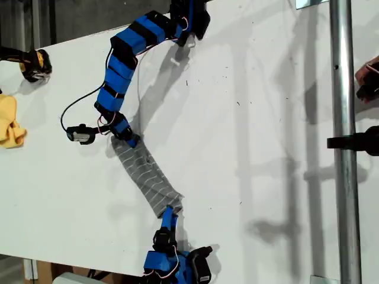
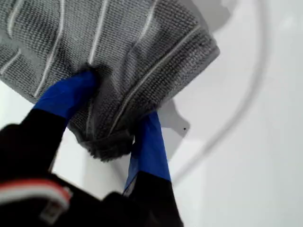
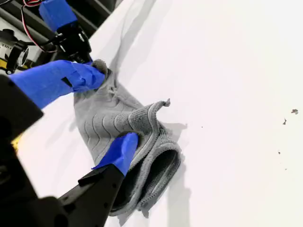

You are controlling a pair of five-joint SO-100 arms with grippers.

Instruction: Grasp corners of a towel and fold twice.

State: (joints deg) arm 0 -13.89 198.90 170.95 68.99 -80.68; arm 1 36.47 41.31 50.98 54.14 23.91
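Towel [image 1: 145,174], gathered into a narrow striped band, lay on the white table [image 1: 266,118] at about 7 o'clock from the middle of the exterior view. It ran slantwise from 11 o'clock down to 5 o'clock between my two grippers. My first gripper [image 1: 129,139] held the 11 o'clock end, its blue fingers [image 2: 149,137] pinching the bunched hem from both sides. My second gripper [image 1: 169,212] was at the 5 o'clock end. One finger [image 3: 120,151] pressed onto the doubled cloth and its partner was in plain view, well apart from it, so it was no pinch. The first fold looked made, though loosely, and the second was in hand. Next, one end had to be carried over to meet the other, kept low and with the pinch firm, since the layers gaped at the 5 o'clock end and could slip apart.
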